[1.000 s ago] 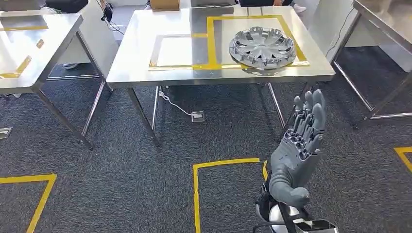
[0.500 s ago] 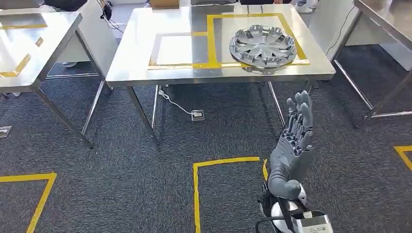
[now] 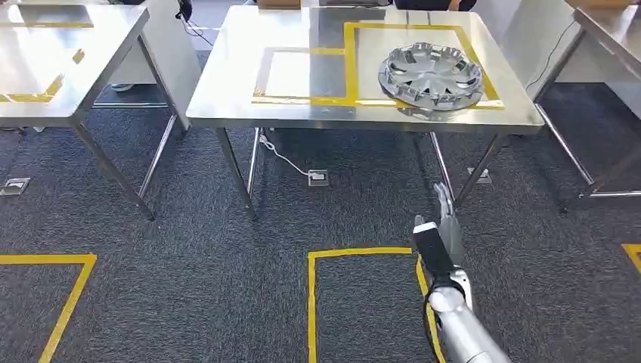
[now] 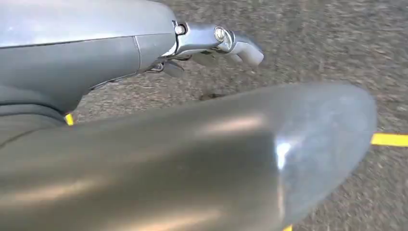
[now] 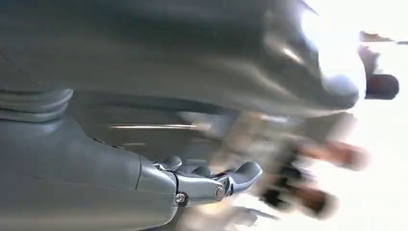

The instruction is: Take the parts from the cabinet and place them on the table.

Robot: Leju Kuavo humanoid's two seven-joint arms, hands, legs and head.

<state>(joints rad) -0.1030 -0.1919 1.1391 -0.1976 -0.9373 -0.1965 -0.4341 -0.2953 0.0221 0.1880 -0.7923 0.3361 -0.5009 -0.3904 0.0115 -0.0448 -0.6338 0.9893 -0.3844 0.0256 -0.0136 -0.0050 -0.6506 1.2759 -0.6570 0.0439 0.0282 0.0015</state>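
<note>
Dark grey carpet marked with yellow tape outlines surrounds a steel table [image 3: 227, 98] at the far centre of the head view, with a second steel table [image 3: 113, 45] at the far left and a third table edge at the far right. The part, a silver wheel cover [image 3: 432, 73], lies flat on the right half of the centre table, inside a yellow-taped rectangle [image 3: 349, 60]. Compared with one second ago, the whole scene has shifted right in the frame, which indicates camera motion rather than motion of the table or the cover. Over the same interval the right hand [image 3: 446, 219] has dropped from a raised, upright, spread-fingered pose to a low, edge-on position near the floor, with the wrist camera housing in front of it. It holds nothing, its fingers extended. The left hand [image 4: 219, 41] hangs over the carpet; whether its fingers are spread or curled cannot be told. With the cover set down and the arm lowered, this placement appears complete; any further part would require a return to the cabinet.
</note>
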